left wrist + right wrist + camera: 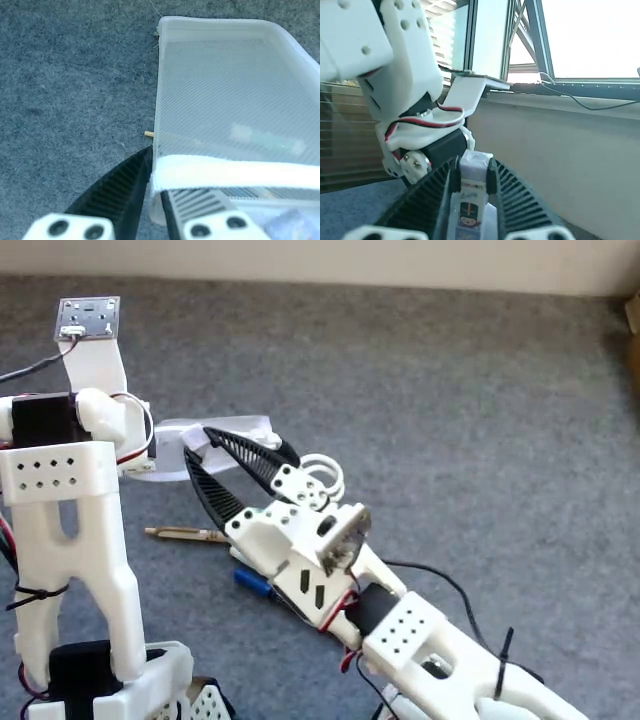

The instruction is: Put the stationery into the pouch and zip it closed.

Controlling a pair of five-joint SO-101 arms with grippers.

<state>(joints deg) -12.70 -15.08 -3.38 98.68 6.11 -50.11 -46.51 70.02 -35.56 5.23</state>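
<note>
The left gripper (154, 170) pinches the white rim of the mesh pouch (225, 90). The right gripper (472, 167) grips a small white stationery item (471, 192), close by the pouch.

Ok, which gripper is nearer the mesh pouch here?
Left. The left gripper clamps the rim of the pouch; the right gripper, holding a small white item, is close beside it.

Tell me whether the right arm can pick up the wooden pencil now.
Probably not yet: the right gripper is shut on a small white item, though the wooden pencil lies uncovered close beside it.
</note>
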